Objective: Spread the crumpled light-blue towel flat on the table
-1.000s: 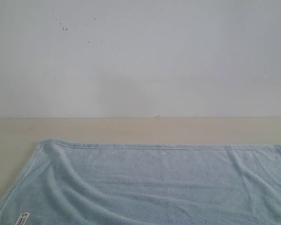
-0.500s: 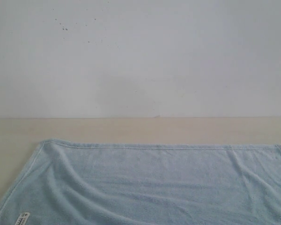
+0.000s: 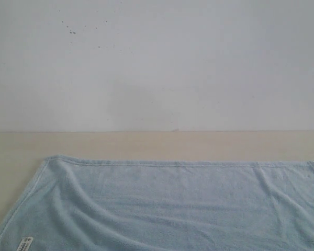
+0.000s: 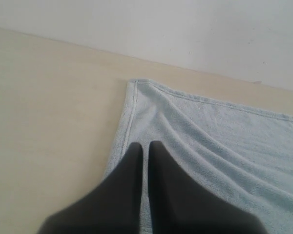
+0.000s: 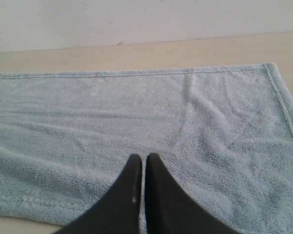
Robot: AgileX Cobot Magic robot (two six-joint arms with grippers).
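The light-blue towel (image 3: 172, 204) lies spread over the near part of the beige table (image 3: 146, 144), with a few soft ridges and its white label (image 3: 25, 243) at the near left corner. No gripper shows in the exterior view. In the left wrist view my left gripper (image 4: 144, 146) is shut above the towel (image 4: 210, 141), close to its hemmed side edge, holding nothing. In the right wrist view my right gripper (image 5: 143, 158) is shut over the towel (image 5: 136, 112), empty too.
A white wall (image 3: 157, 63) rises behind the table's far edge. A strip of bare table runs between the towel's far hem and the wall, and bare table (image 4: 49, 112) lies beside the towel's left edge.
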